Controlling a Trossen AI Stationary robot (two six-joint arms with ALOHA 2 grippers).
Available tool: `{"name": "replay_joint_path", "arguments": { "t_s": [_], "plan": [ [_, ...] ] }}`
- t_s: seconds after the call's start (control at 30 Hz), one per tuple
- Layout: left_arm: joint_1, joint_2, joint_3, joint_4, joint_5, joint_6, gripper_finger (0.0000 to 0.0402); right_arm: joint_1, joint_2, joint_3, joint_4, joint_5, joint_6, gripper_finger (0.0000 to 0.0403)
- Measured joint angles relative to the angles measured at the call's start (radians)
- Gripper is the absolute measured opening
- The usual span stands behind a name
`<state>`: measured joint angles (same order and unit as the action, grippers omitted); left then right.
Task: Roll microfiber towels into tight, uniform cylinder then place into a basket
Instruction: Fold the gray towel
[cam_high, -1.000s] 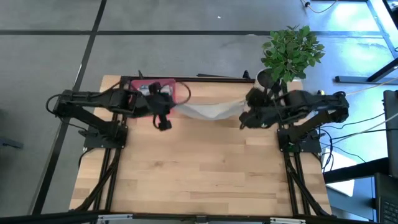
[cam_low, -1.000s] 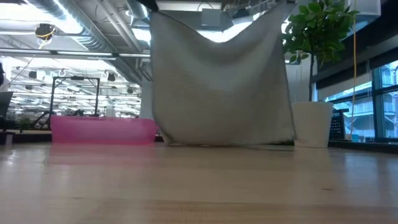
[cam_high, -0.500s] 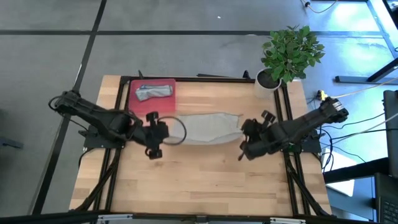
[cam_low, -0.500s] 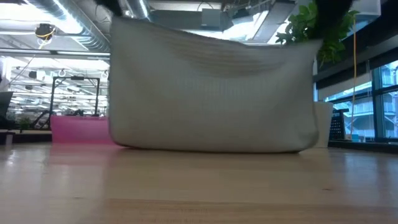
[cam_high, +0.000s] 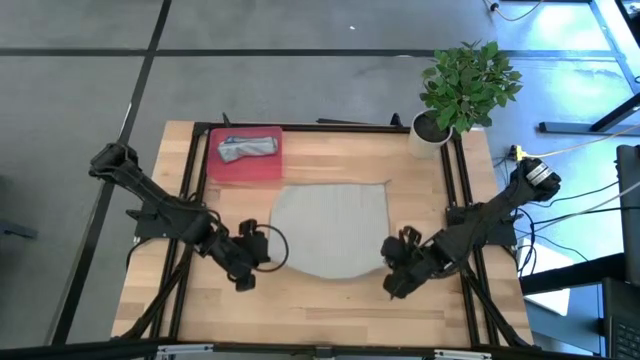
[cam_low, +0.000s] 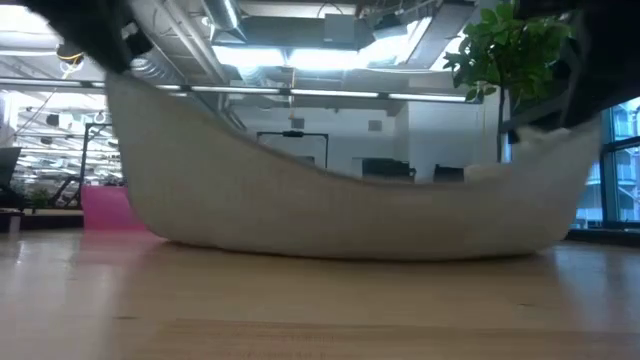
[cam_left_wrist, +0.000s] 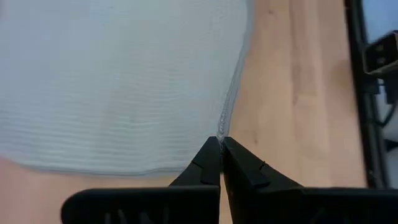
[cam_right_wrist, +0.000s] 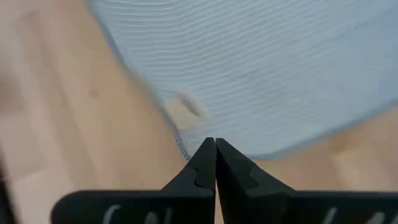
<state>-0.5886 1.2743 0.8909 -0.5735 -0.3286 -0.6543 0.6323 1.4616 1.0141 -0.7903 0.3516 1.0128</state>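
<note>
A light grey towel (cam_high: 330, 232) lies spread over the middle of the table, its far part flat on the wood. Its two near corners are raised, so the near edge (cam_low: 340, 190) sags between them in the low view. My left gripper (cam_high: 265, 250) is shut on the near left corner and my right gripper (cam_high: 390, 262) on the near right corner. At the far left stands the red basket (cam_high: 262, 168), with another rolled towel (cam_high: 248, 147) lying in it. My left gripper pinches the towel's near left corner (cam_left_wrist: 222, 129) between its two fingertips, slanting down from the near left. The corner is held above the table and the cloth runs away from it onto the wood. My right gripper pinches the near right corner (cam_right_wrist: 186, 148) between its fingertips, beside a small sewn label (cam_right_wrist: 185, 111). It slants down from the near right. That corner is raised too, and the edge hangs slack toward the other corner.
A white pot with a green plant (cam_high: 462, 85) stands at the far right corner. Bare wood (cam_high: 320, 305) lies between the towel and the near edge. Black frame rails (cam_high: 190, 180) run along the table's sides.
Both grippers have moved down and toward the table's near edge, staying shut on the towel's corners. The towel, which hung upright between them at the far side, has been drawn nearer and laid out flat, with only its near edge left raised.
</note>
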Motion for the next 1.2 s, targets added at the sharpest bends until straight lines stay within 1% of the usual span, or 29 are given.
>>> {"name": "replay_joint_path", "arguments": {
  "t_s": [0.1, 0.2, 0.27, 0.33, 0.4, 0.47, 0.6, 0.73, 0.87, 0.97, 1.1, 1.2],
  "plan": [
    [-0.028, 0.0, -0.063, 0.084, 0.023, -0.056, 0.0, 0.016, 0.0, -0.07, 0.136, -0.014, 0.001, 0.0003],
    [-0.055, 0.0, -0.116, 0.15, 0.035, -0.103, 0.0, 0.024, 0.0, -0.126, 0.218, -0.024, 0.03, 0.0004],
    [-0.07, 0.0, -0.146, 0.185, 0.037, -0.139, 0.0, 0.027, 0.0, -0.151, 0.239, -0.043, 0.06, 0.0004],
    [-0.08, 0.0, -0.165, 0.201, 0.067, -0.166, 0.0, 0.033, 0.0, -0.171, 0.242, -0.065, 0.083, 0.0004],
    [-0.086, 0.0, -0.173, 0.203, 0.081, -0.155, 0.0, 0.033, 0.0, -0.174, 0.216, -0.063, 0.082, 0.0004],
    [-0.083, 0.0, -0.177, 0.201, 0.058, -0.108, 0.0, 0.025, 0.0, -0.174, 0.184, -0.035, 0.081, 0.0004],
    [-0.033, 0.0, -0.177, 0.199, -0.013, -0.036, 0.0, -0.03, -0.001, -0.174, 0.111, 0.023, 0.066, 0.0004],
    [0.041, 0.0, -0.177, 0.193, -0.055, 0.009, 0.0, -0.11, -0.001, -0.174, 0.069, 0.087, -0.039, 0.0004],
    [0.114, 0.0, -0.177, 0.19, -0.104, 0.041, 0.0, -0.198, -0.001, -0.174, 0.068, 0.157, -0.13, 0.0004],
    [0.162, 0.0, -0.177, 0.189, -0.117, 0.064, 0.0, -0.255, -0.001, -0.174, 0.065, 0.211, -0.188, 0.0004],
    [0.227, 0.0, -0.177, 0.185, -0.16, 0.112, 0.0, -0.327, -0.001, -0.174, 0.064, 0.296, -0.265, 0.0004],
    [0.277, 0.0, -0.177, 0.176, -0.17, 0.116, 0.0, -0.374, -0.001, -0.173, 0.061, 0.335, -0.308, 0.0004]
  ]
}}
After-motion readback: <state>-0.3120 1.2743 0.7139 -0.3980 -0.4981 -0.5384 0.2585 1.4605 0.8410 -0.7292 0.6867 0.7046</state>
